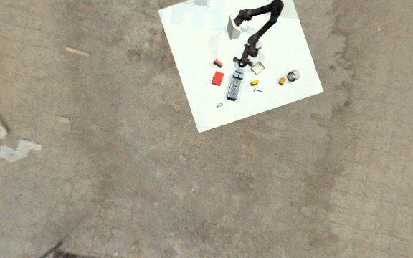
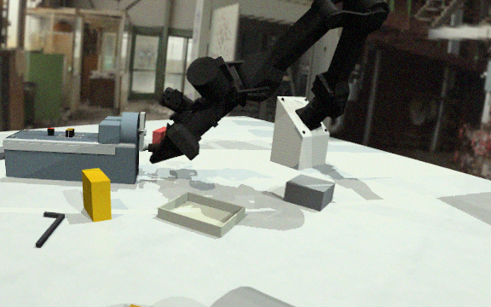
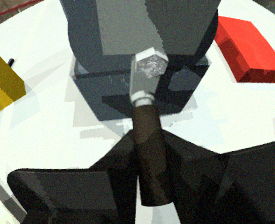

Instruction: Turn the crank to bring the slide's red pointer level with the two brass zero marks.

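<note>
The claw (image 2: pixel 153 153) is nearly shut, clamped on the dark crank handle (image 3: pixel 150 152) at the end of the grey machine (image 2: pixel 71 153) beside a yellow block (image 2: pixel 96 194).

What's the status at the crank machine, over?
Jaws shut on crank handle. Machine at table's left end, slide's pointer position unclear. Yellow block beside machine, nothing blocking.

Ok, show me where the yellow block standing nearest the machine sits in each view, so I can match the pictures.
Top: the yellow block is small, just right of the grey machine, below the shallow tray.
Exterior: it stands upright at lower left, in front of the machine.
Wrist: at the left edge, left of the machine.
Shared landmark: the grey machine.
</note>
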